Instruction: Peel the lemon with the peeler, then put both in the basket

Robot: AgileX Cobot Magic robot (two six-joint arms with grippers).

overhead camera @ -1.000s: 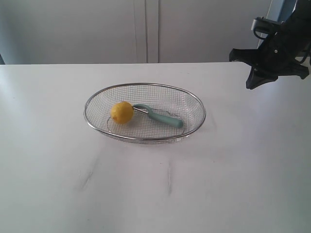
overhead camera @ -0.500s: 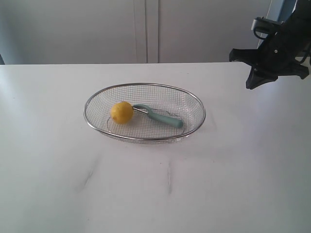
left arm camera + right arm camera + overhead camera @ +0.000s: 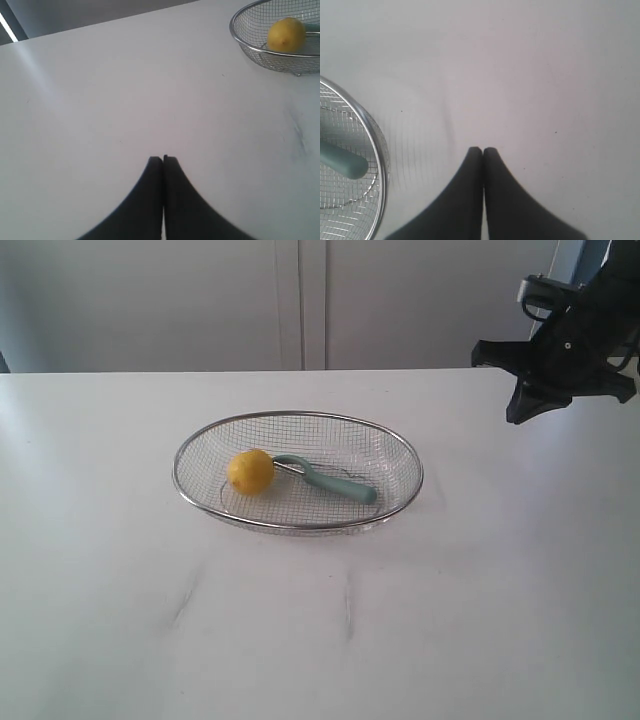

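Note:
The yellow lemon (image 3: 250, 472) lies in the silver wire-mesh basket (image 3: 398, 443) on the white table, with the teal-handled peeler (image 3: 335, 482) beside it, its head against the lemon. In the left wrist view the lemon (image 3: 286, 35) shows inside the basket (image 3: 241, 42), far from my left gripper (image 3: 163, 159), which is shut and empty over bare table. My right gripper (image 3: 483, 150) is shut and empty too; its view catches the basket's rim (image 3: 379, 145) and the peeler's handle end (image 3: 345, 162). In the exterior view the right gripper (image 3: 518, 416) hangs raised at the far right; the left arm is out of that view.
The white table (image 3: 320, 640) stretches wide around the basket, with faint grey scuff marks (image 3: 348, 608) in front of it. A pale wall with panel seams stands behind the table's far edge.

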